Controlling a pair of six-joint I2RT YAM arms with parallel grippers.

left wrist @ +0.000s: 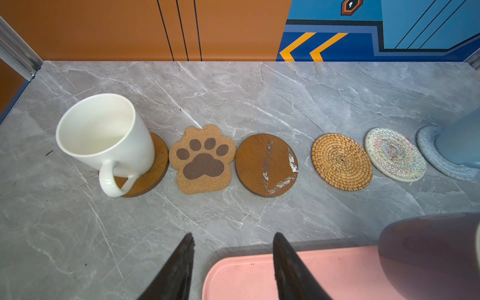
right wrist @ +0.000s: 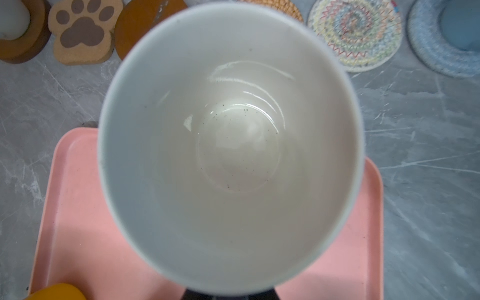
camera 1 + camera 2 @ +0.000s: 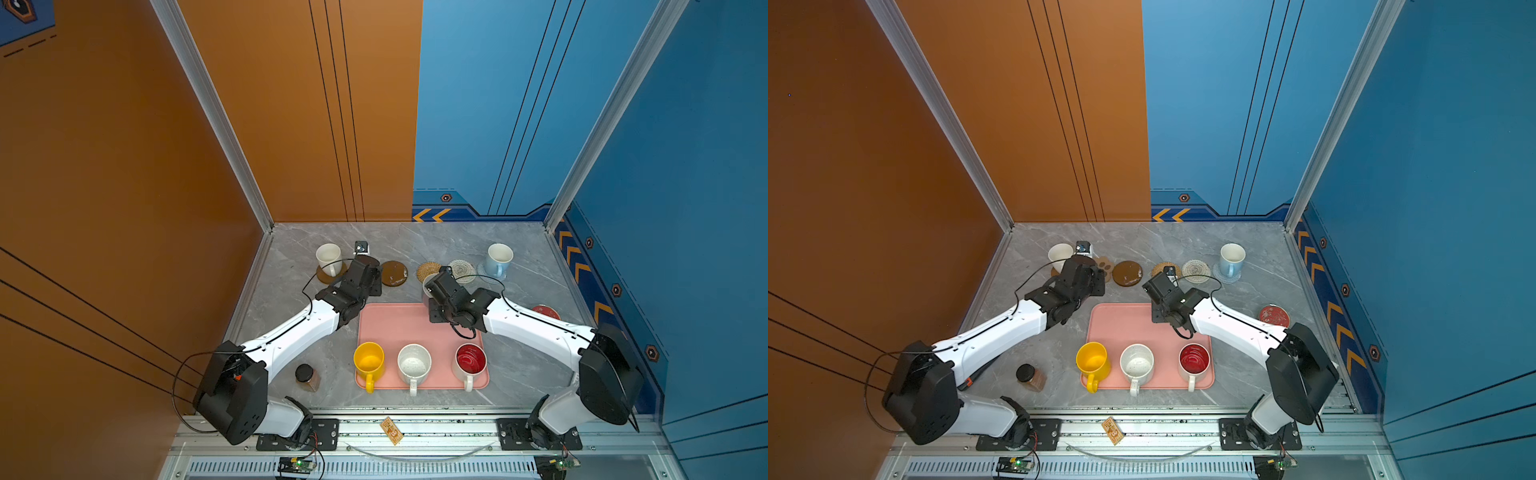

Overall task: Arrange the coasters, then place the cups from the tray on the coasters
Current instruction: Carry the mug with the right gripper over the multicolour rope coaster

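The right gripper (image 3: 434, 289) is clamped nearly closed on the lavender mug (image 1: 426, 257). It grips the handle. The mug hangs upright over the far edge of the pink tray (image 3: 399, 328), near its middle, just short of the rattan coaster (image 1: 341, 161) in the row along the bench's far edge. The left gripper (image 1: 233, 249) hovers near the tray's far left corner, with its jaws partly apart and nothing between them.

The likeliest fault is a landing off-centre. The mug blocks most of the right wrist view, so the rattan coaster is nearly hidden from it. The cream woven coaster (image 1: 394, 154) lies just beside the rattan one, so the mug's base could straddle both and stand tilted. A sideways nudge on contact could also slide the light rattan coaster out of line. The two wrists work near each other, so a swing toward the middle risks a knock.

No brand or writing is readable on the mugs or coasters. The small printed card (image 3: 391, 431) on the front rail is too small to read.
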